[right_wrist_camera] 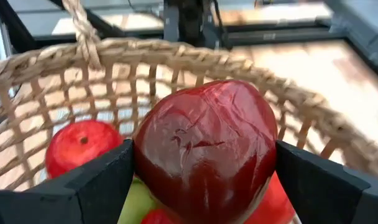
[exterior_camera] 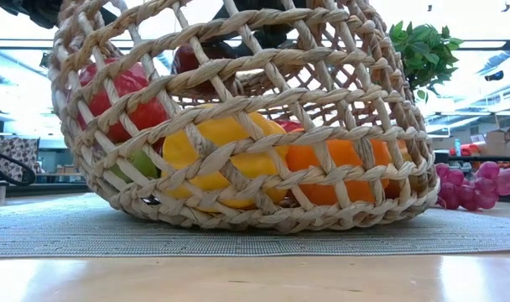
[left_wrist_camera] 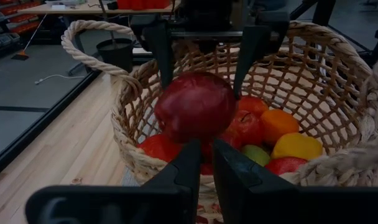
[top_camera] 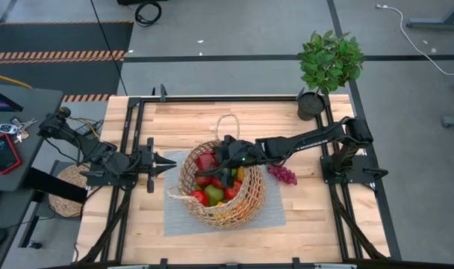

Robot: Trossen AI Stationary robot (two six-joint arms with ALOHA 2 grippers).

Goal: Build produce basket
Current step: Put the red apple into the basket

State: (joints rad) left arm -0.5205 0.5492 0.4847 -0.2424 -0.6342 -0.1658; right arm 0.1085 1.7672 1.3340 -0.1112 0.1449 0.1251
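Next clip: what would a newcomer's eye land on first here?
The basket, mid-table on a grey mat and already heaped with produce, draws the eye first. Above it the right gripper is clamped on a big dark red fruit, over the basket's opening. The left gripper waits beside the basket with its fingers together, and purple grapes lie outside on the table.

Right arm extended from its base at the bench's right side toward the centre, forearm nearly level, wrist bent downward. Right claw [top_camera: 212, 161] gripping a dark red fruit [right_wrist_camera: 206, 149] between its two fingers [right_wrist_camera: 96, 183], one on each flank. Left arm folded at the bench's left side; left claw [top_camera: 169, 162] pointing toward centre, fingers [left_wrist_camera: 190, 171] nearly together, holding nothing.
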